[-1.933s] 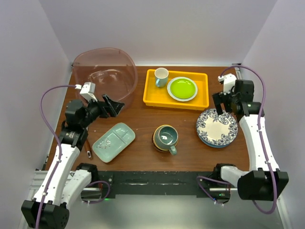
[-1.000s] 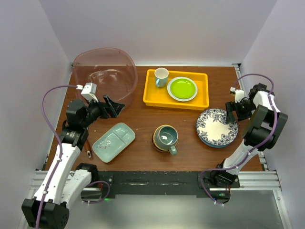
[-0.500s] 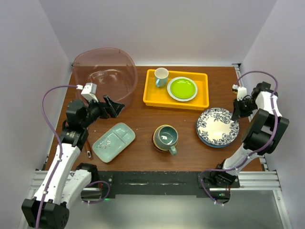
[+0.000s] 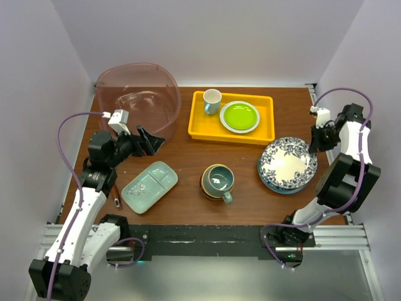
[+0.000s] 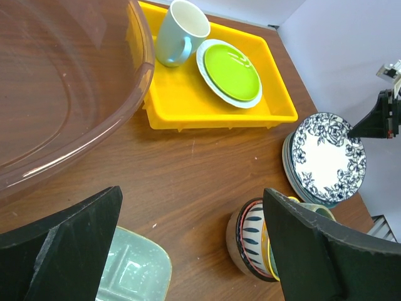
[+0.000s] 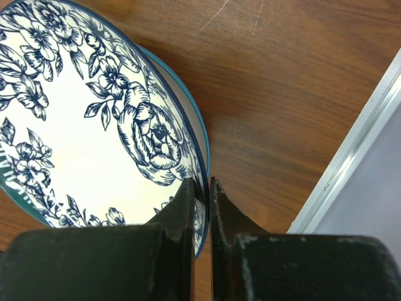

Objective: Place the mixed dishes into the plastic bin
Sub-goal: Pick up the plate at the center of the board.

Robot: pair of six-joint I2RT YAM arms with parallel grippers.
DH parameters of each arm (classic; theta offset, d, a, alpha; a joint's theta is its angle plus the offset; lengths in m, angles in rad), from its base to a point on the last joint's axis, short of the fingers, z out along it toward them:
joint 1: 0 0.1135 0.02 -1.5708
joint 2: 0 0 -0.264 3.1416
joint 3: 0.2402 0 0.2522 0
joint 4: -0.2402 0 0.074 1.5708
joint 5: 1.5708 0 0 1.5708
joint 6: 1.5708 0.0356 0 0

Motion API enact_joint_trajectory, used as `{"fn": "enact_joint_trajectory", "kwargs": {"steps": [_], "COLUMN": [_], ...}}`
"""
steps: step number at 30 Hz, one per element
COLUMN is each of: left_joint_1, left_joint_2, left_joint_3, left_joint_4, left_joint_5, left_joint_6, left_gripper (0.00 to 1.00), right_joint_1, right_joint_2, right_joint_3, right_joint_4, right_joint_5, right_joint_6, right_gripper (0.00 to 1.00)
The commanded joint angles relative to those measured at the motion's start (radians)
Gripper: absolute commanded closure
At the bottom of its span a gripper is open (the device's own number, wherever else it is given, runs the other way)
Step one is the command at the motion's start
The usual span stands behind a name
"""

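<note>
One dish is gripped so far: the pick-up of the first plate is in hand, and nothing is in the bin yet.
The right tool [image 6: 200,188] is clamped on the rim of the blue floral plate [image 6: 81,132] at the plate's 3 o'clock edge. The plate tops a stack of plates [image 4: 276,186] at the 3 o'clock side of the counter [image 4: 188,157]. The plastic bin [image 4: 109,88] stands well apart at 10 o'clock, near the left tool [image 4: 150,139], whose jaws gape wide and hold nothing. Next the plate likely needs lifting clear of the stack, carrying across below the yellow tray [image 4: 202,128], and a low release inside the bin. The thin edge grip may let it swing.
</note>
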Motion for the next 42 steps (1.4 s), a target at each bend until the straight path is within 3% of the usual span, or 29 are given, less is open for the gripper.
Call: {"fn": "enact_joint_trajectory", "kwargs": {"steps": [1, 24, 34, 42], "left_joint_1": [0.009, -0.016, -0.200, -0.276], "left_joint_2": [0.006, 0.046, 0.138, 0.198], "left_joint_3": [0.012, 0.031, 0.066, 0.071], "left_joint_4": [0.072, 0.220, 0.270, 0.339], "left_joint_5": [0.040, 0.138, 0.052, 0.037], "left_joint_6": [-0.004, -0.149, -0.175, -0.208], "left_gripper": [0.00, 0.00, 0.00, 0.00], "right_joint_1": [0.014, 0.014, 0.014, 0.014], "right_joint_2": [-0.061, -0.107, -0.128, -0.131], "right_joint_3": [0.056, 0.145, 0.168, 0.181], "right_joint_4": [0.007, -0.090, -0.083, -0.074], "right_joint_5": [-0.035, -0.174, -0.187, -0.196], "right_joint_6": [0.017, 0.035, 0.045, 0.069], "right_gripper": [1.00, 1.00, 1.00, 1.00]}}
